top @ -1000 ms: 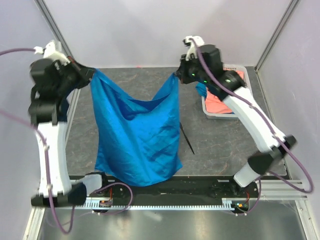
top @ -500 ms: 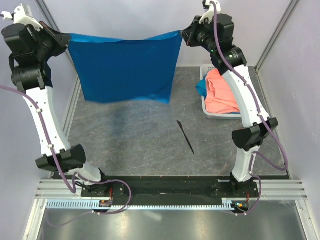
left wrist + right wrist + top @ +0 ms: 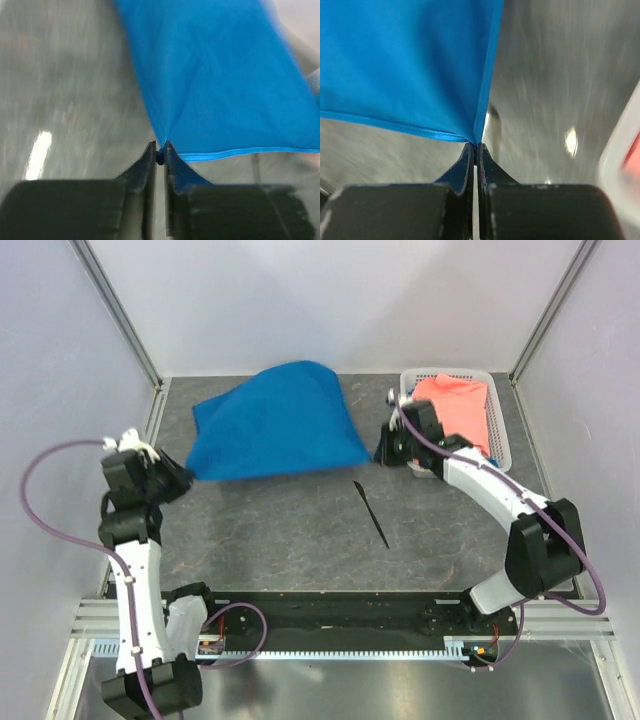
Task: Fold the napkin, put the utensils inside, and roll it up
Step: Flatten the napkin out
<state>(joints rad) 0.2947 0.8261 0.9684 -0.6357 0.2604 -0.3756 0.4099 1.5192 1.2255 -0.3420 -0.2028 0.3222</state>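
The bright blue napkin (image 3: 275, 420) billows low over the back of the table, stretched between both grippers. My left gripper (image 3: 187, 476) pinches its near-left corner; in the left wrist view the jaws (image 3: 160, 151) stand almost together with a bit of blue cloth (image 3: 220, 85) between their tips. My right gripper (image 3: 382, 452) holds the near-right corner, and in the right wrist view its jaws (image 3: 475, 147) are pressed shut on the hem of the napkin (image 3: 410, 65). The utensil, a slim black knife (image 3: 371, 513), lies on the table in front of the napkin, nearer the right arm.
A white basket (image 3: 445, 373) stands at the back right with a salmon-pink cloth (image 3: 458, 402) in it, just behind the right arm. The table is dark grey stone pattern (image 3: 280, 530), walled in at the left, right and back.
Both arms have swung down from high up but are still well above the table. The napkin, held taut in the air before, now balloons low over the back of the table.
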